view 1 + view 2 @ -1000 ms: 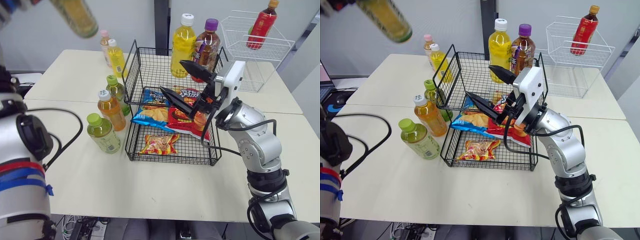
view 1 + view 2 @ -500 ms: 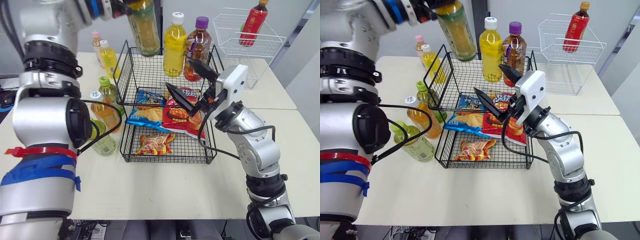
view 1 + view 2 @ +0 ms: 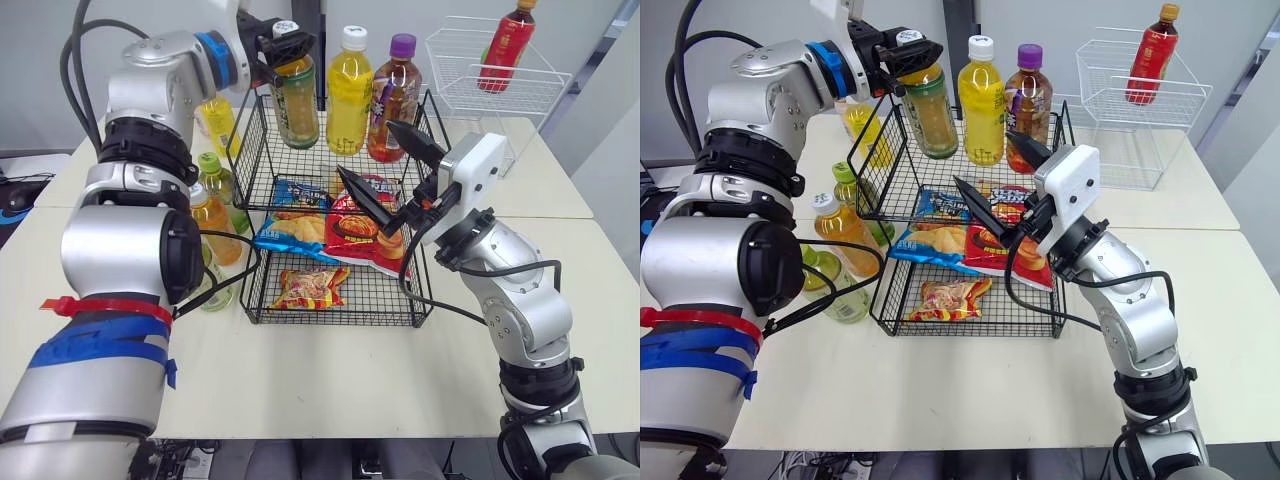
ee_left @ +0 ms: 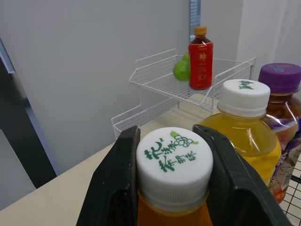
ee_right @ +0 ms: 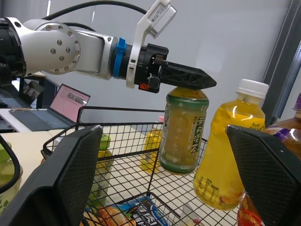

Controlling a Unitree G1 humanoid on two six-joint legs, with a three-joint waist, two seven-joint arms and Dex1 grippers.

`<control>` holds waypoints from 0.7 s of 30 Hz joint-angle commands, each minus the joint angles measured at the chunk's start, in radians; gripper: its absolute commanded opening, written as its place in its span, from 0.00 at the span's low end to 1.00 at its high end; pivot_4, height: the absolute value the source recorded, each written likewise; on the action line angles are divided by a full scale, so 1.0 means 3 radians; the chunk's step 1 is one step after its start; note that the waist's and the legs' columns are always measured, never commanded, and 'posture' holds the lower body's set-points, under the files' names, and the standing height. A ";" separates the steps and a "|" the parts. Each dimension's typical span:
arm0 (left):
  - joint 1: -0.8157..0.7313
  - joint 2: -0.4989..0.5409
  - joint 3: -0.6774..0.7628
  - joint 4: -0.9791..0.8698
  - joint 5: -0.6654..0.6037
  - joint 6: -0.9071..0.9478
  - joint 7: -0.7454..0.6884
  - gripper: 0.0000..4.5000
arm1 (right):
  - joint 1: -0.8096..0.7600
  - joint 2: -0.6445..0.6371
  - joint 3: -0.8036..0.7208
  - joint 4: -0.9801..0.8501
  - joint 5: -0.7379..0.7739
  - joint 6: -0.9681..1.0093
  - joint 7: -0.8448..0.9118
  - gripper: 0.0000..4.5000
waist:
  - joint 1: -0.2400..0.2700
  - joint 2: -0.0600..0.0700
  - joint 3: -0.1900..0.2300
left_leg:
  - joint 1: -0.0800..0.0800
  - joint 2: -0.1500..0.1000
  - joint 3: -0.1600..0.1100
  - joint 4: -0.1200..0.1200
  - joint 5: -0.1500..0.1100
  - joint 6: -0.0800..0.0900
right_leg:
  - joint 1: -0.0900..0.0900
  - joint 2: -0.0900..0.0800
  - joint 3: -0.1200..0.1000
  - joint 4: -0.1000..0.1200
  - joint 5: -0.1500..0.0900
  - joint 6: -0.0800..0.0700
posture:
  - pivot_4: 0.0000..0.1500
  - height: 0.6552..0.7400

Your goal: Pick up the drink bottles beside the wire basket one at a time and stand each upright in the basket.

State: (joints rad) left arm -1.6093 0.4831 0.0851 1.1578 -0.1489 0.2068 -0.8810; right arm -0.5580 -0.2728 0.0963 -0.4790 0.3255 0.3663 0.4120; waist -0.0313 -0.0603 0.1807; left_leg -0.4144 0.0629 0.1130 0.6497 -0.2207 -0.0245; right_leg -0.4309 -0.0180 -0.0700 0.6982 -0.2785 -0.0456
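Two standing bottles (image 3: 349, 95) occupy the wire basket (image 3: 262, 130), the left gripper's (image 3: 285, 40) fingers clamp a green tea bottle (image 3: 296, 95) by its cap at the basket's back corner, the right gripper's (image 3: 368, 150) fingers gape empty, and several loose bottles (image 3: 214, 220) wait on the table (image 3: 330, 370).

The white cap (image 4: 174, 162) of the tea bottle (image 3: 297, 95) carries two slanted rows of green East Asian characters beside a small green flower emblem, but the characters cannot be read with certainty. The neighbouring cap (image 4: 244, 96) of the yellow bottle (image 4: 244, 141) bears a short green mark, too small to read. The red bottle (image 4: 201, 59) shows yellow characters on its label, and the red snack bag (image 3: 365, 225) shows printed lettering, none of it legible.
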 commanded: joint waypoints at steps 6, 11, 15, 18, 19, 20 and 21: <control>-0.0092 0.0002 0.0093 0.0062 0.0012 -0.0117 0.0067 0.66 | -0.0004 -0.0025 -0.0052 -0.0181 -0.0003 0.0037 -0.0022 1.00 | 0.0000 0.0000 0.0000 | 0.0000 0.0000 -0.0002 0.0009 0.0000 0.0000 | 0.0001 0.0000 0.0000 0.0006 -0.0001 0.0001 | 1.00 1.00; -0.0109 0.0086 0.0145 -0.0016 -0.0022 -0.0050 0.0008 1.00 | -0.0023 -0.0024 -0.0052 -0.0154 0.0016 0.0031 0.0004 1.00 | -0.0002 0.0000 0.0000 | -0.0001 0.0000 -0.0002 0.0009 0.0000 0.0000 | 0.0001 0.0000 0.0000 0.0006 0.0000 0.0000 | 1.00 1.00; 0.0051 0.0288 0.0183 -0.0358 -0.0110 0.0224 -0.0249 1.00 | -0.0046 -0.0010 -0.0041 -0.0092 0.0040 0.0009 0.0044 1.00 | -0.0011 0.0000 0.0000 | -0.0001 0.0000 -0.0002 0.0010 0.0000 0.0000 | 0.0001 0.0000 0.0000 0.0006 0.0000 0.0000 | 1.00 1.00; 0.0259 0.0502 0.0240 -0.0789 -0.0195 0.0531 -0.0346 1.00 | -0.0069 -0.0010 -0.0043 -0.0053 0.0074 -0.0003 0.0087 1.00 | -0.0013 0.0000 0.0000 | 0.0000 0.0002 -0.0003 0.0010 0.0000 0.0000 | 0.0001 0.0001 -0.0001 0.0008 0.0000 0.0000 | 1.00 1.00; 0.0367 0.0608 0.0279 -0.1007 -0.0243 0.0674 -0.0359 1.00 | -0.0081 -0.0011 -0.0045 -0.0026 0.0091 -0.0008 0.0118 1.00 | -0.0022 0.0000 0.0000 | 0.0000 0.0002 -0.0003 0.0011 0.0000 0.0000 | 0.0001 0.0001 0.0001 0.0010 0.0000 0.0000 | 1.00 1.00; 0.0503 0.0727 0.0330 -0.1263 -0.0305 0.0834 -0.0362 1.00 | -0.0096 -0.0011 -0.0049 0.0008 0.0114 -0.0015 0.0164 1.00 | -0.0028 0.0000 0.0000 | 0.0001 0.0002 -0.0001 0.0012 0.0000 0.0000 | 0.0001 0.0001 0.0003 0.0011 0.0000 0.0000 | 1.00 1.00; 0.0622 0.0812 0.0372 -0.1486 -0.0362 0.0974 -0.0351 1.00 | -0.0106 -0.0015 -0.0056 0.0035 0.0136 -0.0021 0.0206 1.00 | -0.0036 0.0001 0.0000 | 0.0001 0.0003 -0.0002 0.0015 0.0000 0.0000 | 0.0001 0.0001 0.0002 0.0013 0.0000 0.0000 | 1.00 1.00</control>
State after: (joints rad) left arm -1.4254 0.6856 0.1580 0.8324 -0.2180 0.4418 -0.9797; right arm -0.5687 -0.2732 0.0981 -0.4577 0.3418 0.3810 0.4546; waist -0.0420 -0.0602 0.1806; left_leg -0.4139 0.0640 0.1125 0.6548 -0.2207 -0.0244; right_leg -0.4306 -0.0175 -0.0689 0.7029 -0.2783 -0.0458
